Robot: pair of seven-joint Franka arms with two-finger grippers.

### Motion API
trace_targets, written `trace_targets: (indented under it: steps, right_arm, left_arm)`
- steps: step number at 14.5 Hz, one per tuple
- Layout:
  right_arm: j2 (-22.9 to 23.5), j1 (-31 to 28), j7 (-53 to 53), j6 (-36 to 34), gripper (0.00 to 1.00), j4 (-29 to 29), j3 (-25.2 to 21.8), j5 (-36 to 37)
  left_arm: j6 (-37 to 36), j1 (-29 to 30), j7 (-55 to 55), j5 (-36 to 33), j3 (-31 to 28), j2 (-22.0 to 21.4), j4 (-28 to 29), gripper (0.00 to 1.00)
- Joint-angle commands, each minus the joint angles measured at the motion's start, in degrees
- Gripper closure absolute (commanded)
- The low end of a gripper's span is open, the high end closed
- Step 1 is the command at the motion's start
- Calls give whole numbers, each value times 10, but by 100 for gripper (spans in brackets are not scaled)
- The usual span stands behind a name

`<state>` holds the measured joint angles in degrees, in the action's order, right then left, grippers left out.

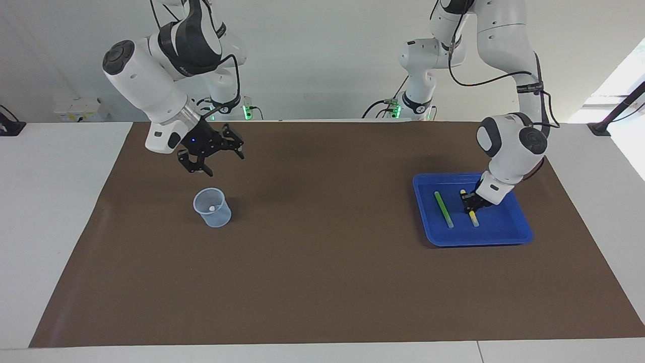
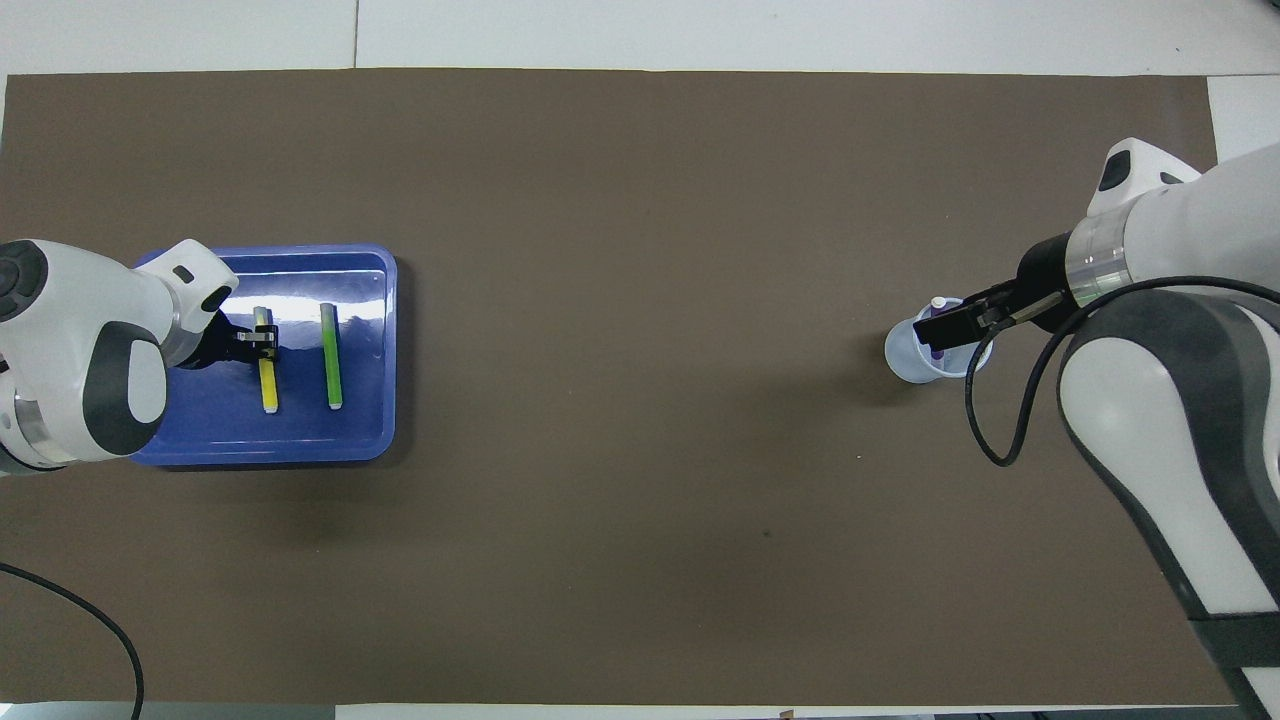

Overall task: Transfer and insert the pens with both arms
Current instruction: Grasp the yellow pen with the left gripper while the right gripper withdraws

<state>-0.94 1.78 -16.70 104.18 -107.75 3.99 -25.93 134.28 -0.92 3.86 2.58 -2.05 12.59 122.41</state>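
Note:
In the blue tray lie a green pen and a yellow pen, side by side. My left gripper is down in the tray, shut on the yellow pen near its middle. The purple pen stands in the clear cup, its pale end up. My right gripper hangs open and empty above the cup.
A brown mat covers most of the white table. The tray sits toward the left arm's end, the cup toward the right arm's end. Wide bare mat lies between them.

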Motion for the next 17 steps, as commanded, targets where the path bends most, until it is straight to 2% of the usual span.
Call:
trace_targets:
  steps: [1, 3, 7, 9, 13, 17]
  right_arm:
    - [-13, -1, 86, -20, 0, -6, 2, -74]
    - [-13, 18, 132, -14, 0, -5, 12, -79]
    - [-22, 51, 227, -19, 0, -18, 14, -98]
    - [-23, 54, 268, -13, 0, -33, 13, -134]
    - [-20, 58, 272, 31, 0, -62, 13, -169]
    - [-20, 52, 291, 60, 0, -66, 13, -260]
  left_arm:
    - [5, 7, -1, -9, 5, 2, 4, 100]
    - [-22, 6, -2, -5, 6, 2, -13, 100]
    - [-152, -4, -70, 57, 6, -1, -95, 100]
    - [-230, -24, -160, 66, 7, -5, -141, 100]
    - [-350, -61, -402, 146, 9, -19, -216, 100]
    - [-355, -113, -636, 248, 9, -49, -206, 100]
